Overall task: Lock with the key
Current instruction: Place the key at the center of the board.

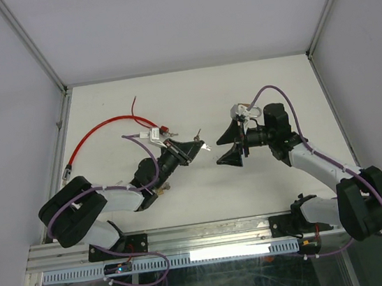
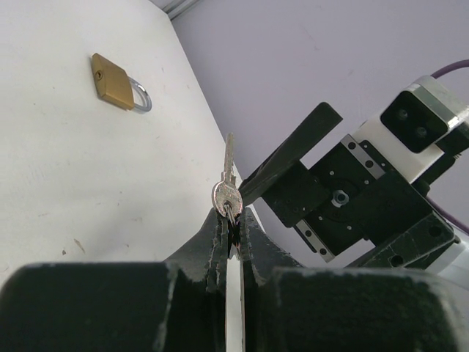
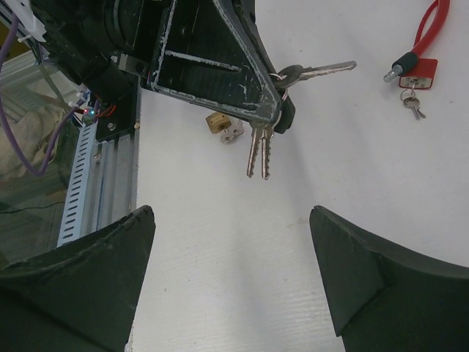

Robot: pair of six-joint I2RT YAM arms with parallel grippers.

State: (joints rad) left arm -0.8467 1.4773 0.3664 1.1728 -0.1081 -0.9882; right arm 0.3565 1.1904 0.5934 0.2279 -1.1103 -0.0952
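At the bottom centre of the left wrist view, the left gripper [image 2: 233, 224] is clamped tight on the ring of a silver steel key [image 2: 229, 172]. The blade points up and free, probably so it can enter a keyhole. Opposite it, the right gripper [image 3: 227, 220] gapes wide and holds nothing, seemingly ready to steady something. The right wrist and overhead views show two spare keys [image 3: 258, 150] sticking out towards the right gripper. The small brass padlock [image 2: 117, 82] lies flat on the white table [image 2: 66, 183] at upper left, well apart from the key; from overhead I cannot pick it out. Farthest lies a red cable lock [image 1: 98, 130].
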